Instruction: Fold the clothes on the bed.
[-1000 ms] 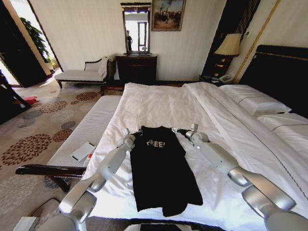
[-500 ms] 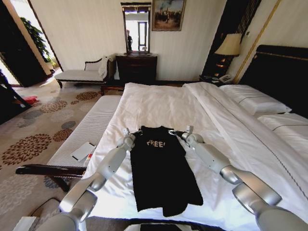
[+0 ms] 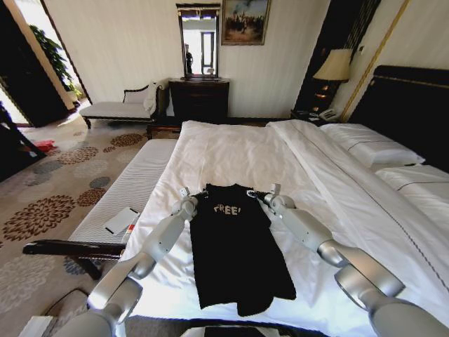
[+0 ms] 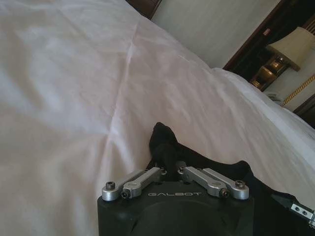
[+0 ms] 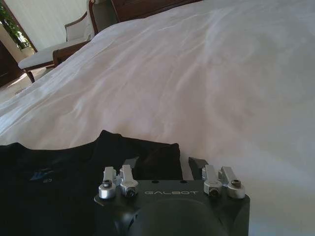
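The black T-shirt [image 3: 235, 242] lay lengthwise on the white bed [image 3: 231, 151], sides seemingly folded in, with the left tool [image 4: 170, 162] clamped on one shoulder corner, the right tool [image 5: 162, 164] apart around the other, the crosswise fold undone.

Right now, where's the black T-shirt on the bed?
In the head view, the black T-shirt lies flat near the bed's near edge, its shoulders between the left gripper and right gripper.
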{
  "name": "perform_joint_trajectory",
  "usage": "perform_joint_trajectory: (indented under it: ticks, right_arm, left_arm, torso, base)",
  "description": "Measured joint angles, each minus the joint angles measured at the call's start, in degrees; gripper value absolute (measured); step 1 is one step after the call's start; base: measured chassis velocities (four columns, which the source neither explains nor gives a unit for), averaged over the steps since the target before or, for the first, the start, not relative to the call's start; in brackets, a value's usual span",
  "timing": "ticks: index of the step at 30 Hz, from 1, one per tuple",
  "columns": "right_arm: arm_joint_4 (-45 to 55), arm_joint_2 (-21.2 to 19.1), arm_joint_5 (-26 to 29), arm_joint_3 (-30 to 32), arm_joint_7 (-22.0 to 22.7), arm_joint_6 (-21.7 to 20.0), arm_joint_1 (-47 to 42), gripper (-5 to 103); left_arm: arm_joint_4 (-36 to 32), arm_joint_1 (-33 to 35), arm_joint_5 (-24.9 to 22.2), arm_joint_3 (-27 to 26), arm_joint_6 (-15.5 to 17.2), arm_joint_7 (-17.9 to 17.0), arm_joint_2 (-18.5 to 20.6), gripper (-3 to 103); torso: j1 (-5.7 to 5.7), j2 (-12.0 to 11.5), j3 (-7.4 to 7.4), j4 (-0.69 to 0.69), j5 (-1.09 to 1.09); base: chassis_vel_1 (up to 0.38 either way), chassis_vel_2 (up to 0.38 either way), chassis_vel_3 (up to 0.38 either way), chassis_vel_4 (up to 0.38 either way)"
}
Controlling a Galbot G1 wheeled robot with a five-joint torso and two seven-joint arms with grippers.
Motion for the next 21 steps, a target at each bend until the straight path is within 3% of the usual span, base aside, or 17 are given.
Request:
perform_joint_trajectory:
  ticks: [2,5,12,14,16,21]
  right_arm:
    - [-0.11,0.14,-0.15,-0.27,0.46,0.62,0.10,47]
    - [-0.11,0.28,-0.16,-0.42,0.81,0.76,0.10,42]
    - [0.44,0.30,-0.27,-0.75,1.04,0.84,-0.39,10]
    - [0.65,0.20,-0.27,-0.78,1.05,0.84,-0.45,10]
    - [1.06,-0.09,-0.27,-0.92,1.07,0.84,-0.49,2]
    - [1.73,-0.14,-0.23,-1.04,1.36,0.88,-0.62,2]
  left_arm:
    - [0.11,-0.10,0.00,0.00,0.00,-0.02,-0.15,3]
    - [0.12,-0.10,0.01,-0.01,0.00,-0.04,-0.20,3]
    - [0.13,0.17,0.00,-0.29,0.01,-0.08,-0.09,3]
    - [0.13,0.21,-0.01,-0.31,0.01,-0.08,0.00,3]
    - [0.13,0.16,-0.04,-0.36,0.01,-0.08,0.09,3]
    - [0.20,-0.21,-0.21,-0.40,0.00,-0.09,0.09,3]
  torso:
    - [0.00,0.00,0.00,0.00,0.00]
    - [0.00,0.00,0.00,0.00,0.00]
    - [0.00,0.00,0.00,-0.01,0.00]
    - [0.00,0.00,0.00,0.00,0.01]
    - [0.00,0.00,0.00,0.00,0.00]
    - [0.01,0.00,0.00,0.00,0.00]
  base:
    - [0.000,0.000,0.000,0.000]
    - [0.000,0.000,0.000,0.000]
    - [0.000,0.000,0.000,0.000]
    - [0.000,0.000,0.000,0.000]
    - [0.000,0.000,0.000,0.000]
    - [0.000,0.000,0.000,0.000]
